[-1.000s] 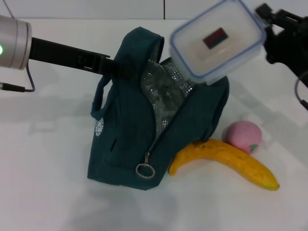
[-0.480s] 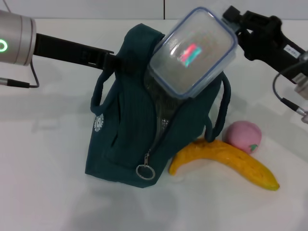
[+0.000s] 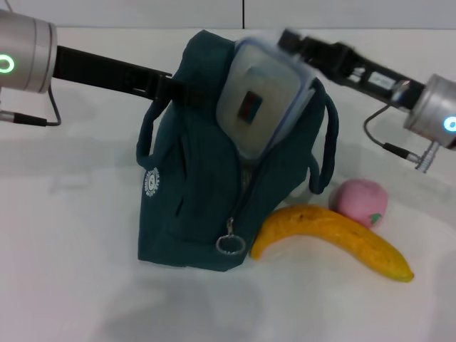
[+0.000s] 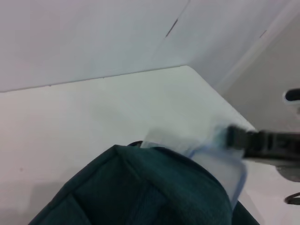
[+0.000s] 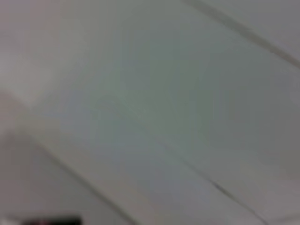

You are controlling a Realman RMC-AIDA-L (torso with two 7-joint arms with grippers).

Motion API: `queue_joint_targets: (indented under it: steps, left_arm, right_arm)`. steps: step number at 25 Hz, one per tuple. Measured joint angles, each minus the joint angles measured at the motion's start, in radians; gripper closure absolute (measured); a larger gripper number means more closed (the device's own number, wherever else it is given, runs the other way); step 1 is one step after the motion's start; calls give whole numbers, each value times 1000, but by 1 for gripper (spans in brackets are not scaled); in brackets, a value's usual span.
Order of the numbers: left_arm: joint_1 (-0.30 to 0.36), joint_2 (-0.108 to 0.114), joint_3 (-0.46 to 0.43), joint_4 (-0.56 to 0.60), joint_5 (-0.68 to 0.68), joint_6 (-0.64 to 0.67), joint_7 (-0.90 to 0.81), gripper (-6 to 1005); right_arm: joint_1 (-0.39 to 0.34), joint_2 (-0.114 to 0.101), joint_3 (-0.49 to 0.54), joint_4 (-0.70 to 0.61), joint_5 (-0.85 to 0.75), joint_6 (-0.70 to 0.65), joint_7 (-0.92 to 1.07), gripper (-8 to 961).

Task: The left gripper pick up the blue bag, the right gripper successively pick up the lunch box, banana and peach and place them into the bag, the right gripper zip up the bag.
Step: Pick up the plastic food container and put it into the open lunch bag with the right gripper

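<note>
Two grippers busy | left gripper (image 3: 173, 87) clamped on blue bag (image 3: 199, 192) top, 10 o'clock | right gripper (image 3: 299, 48) gripping lunch box (image 3: 260, 103) in bag mouth | banana (image 3: 331, 236), peach (image 3: 358, 202) at 4 o'clock

No words or numbers can be read: the blue bag (image 3: 206, 178) bears a small round white logo (image 3: 151, 181) whose marks are too fine to make out, and the lunch box (image 3: 260, 96) carries a dark sticker (image 3: 249, 107), seemingly unlettered.
</note>
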State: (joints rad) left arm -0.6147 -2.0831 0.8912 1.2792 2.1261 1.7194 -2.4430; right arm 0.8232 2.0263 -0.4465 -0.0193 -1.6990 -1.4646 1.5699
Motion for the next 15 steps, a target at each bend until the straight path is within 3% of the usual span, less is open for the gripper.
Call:
queue_joint_targets:
  steps: [6, 15]
  left_arm:
    - [-2, -1, 9, 0, 0, 0, 1, 950]
    - [-1, 0, 20, 0, 0, 0, 1, 950]
  right_arm:
    - [29, 2, -142, -69, -1, 35, -8, 825]
    - [33, -2, -210, -144, -1, -6, -14, 779]
